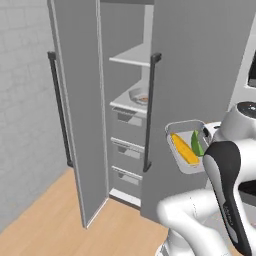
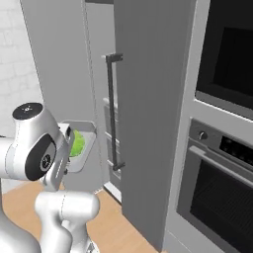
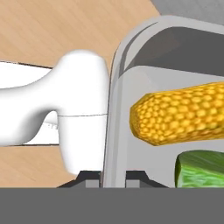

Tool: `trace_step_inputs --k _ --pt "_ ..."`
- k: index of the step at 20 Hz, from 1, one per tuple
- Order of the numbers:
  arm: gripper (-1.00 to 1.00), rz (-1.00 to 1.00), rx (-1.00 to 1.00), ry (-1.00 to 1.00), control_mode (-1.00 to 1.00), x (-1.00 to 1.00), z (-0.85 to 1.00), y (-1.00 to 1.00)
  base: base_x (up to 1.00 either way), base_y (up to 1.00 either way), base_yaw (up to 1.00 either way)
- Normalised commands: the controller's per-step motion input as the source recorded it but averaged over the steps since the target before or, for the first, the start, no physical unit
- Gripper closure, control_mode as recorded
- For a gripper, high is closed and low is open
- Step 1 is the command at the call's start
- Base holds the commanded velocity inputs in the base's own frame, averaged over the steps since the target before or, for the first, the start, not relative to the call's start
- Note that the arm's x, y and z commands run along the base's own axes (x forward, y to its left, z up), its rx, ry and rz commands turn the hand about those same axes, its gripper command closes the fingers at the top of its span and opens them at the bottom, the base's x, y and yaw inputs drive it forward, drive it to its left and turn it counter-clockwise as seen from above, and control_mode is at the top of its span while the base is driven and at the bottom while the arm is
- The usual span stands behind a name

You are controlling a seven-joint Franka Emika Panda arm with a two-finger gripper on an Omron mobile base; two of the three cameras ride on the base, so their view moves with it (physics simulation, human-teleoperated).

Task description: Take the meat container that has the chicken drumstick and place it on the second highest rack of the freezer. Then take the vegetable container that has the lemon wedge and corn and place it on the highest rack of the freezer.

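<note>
A: The corn [image 3: 183, 114] is cut off by the right edge in the hand view, and the lemon wedge [image 3: 201, 168] is clipped at the corner.

B: In the right base view, the vegetable container [image 2: 85, 143] is half covered by the arm.

A: The meat container [image 1: 138, 95] is partly hidden behind the freezer [image 1: 200, 65] door; its contents cannot be made out.

Open gap into freezer [image 1: 125, 100] between swung door [image 1: 75, 110] and closed door [image 1: 195, 75].
</note>
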Motion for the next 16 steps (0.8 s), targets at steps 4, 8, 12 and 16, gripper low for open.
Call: trace_step_inputs --k 4,8,12,16 --pt "1.0 0.0 0.0 0.0 1.0 0.0 0.0 0.0 0.43 0.51 -0.25" --pt "1.0 0.0 0.0 0.0 1.0 0.0 0.0 0.0 0.57 0.66 -0.28" --pt "1.0 0.0 0.0 0.0 1.0 0.0 0.0 0.0 0.29 0.79 -0.39" --pt "1.0 0.0 0.0 0.0 1.0 0.0 0.0 0.0 0.3 0.52 -0.44"
